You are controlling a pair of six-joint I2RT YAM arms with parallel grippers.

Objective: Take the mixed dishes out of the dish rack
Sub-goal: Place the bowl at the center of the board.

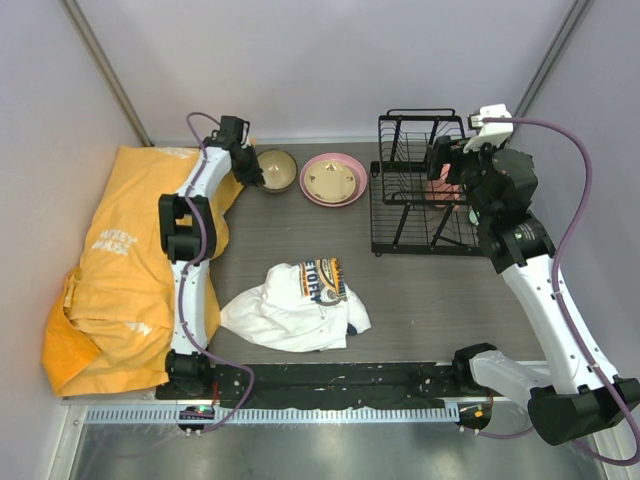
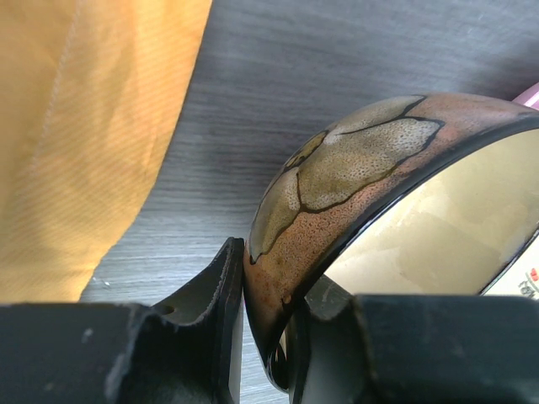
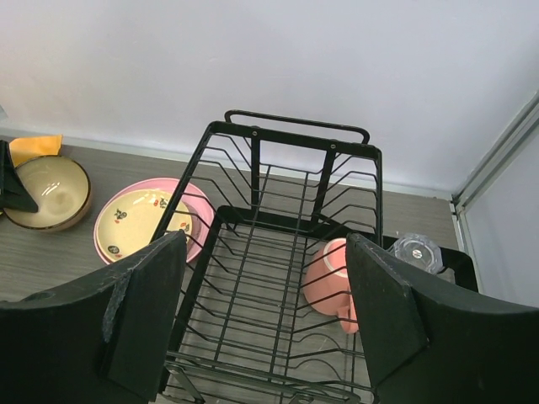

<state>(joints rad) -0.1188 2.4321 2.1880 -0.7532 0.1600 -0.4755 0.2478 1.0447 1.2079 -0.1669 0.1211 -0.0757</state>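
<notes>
My left end effector [image 2: 265, 337] is clamped on the rim of the tan bowl [image 2: 362, 210], set on the surface beside the plates, while my right end effector [image 3: 265, 320] hangs spread above the dish rack [image 3: 286, 252], where I judge the pink mug [image 3: 328, 282], rigid, slick and breakable, best pinched across its wall.

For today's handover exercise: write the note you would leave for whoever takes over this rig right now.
Left gripper: shut on the rim of the brown glazed bowl, which sits on the table.
Right gripper: open, above the black wire dish rack.
Done: bowl out; small cream patterned plate stacked on the big pink plate beside the rack.
Left: pink mug in the rack, clear glass at its far right side.
</notes>
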